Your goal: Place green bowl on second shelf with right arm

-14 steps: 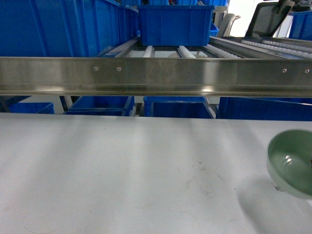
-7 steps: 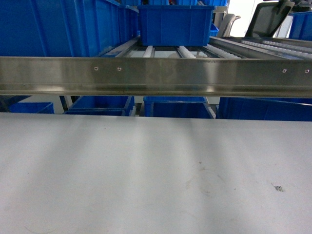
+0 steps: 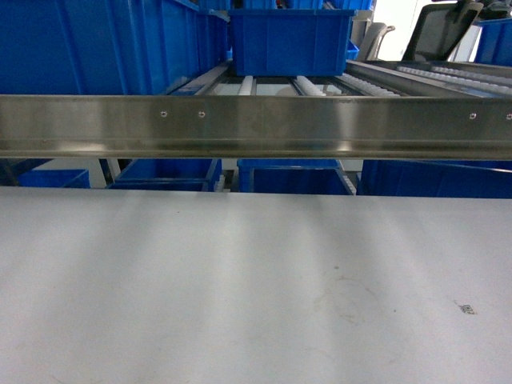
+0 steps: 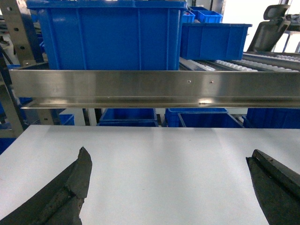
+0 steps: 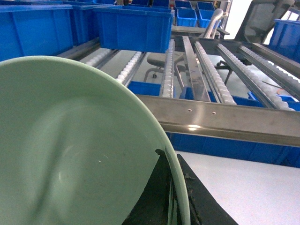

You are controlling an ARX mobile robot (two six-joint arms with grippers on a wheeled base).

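Ahead of my jaws the steel rail (image 5: 225, 119) runs straight across, barring the low way in. Above it the roller lanes (image 5: 211, 65) lie open; a blue bin (image 5: 133, 28) blocks the far-left lane.

The counter (image 3: 240, 280) lies near; the shelf rail (image 3: 256, 124) crosses beyond it, with a bin (image 3: 290, 40) on rollers (image 3: 304, 84) farther back.
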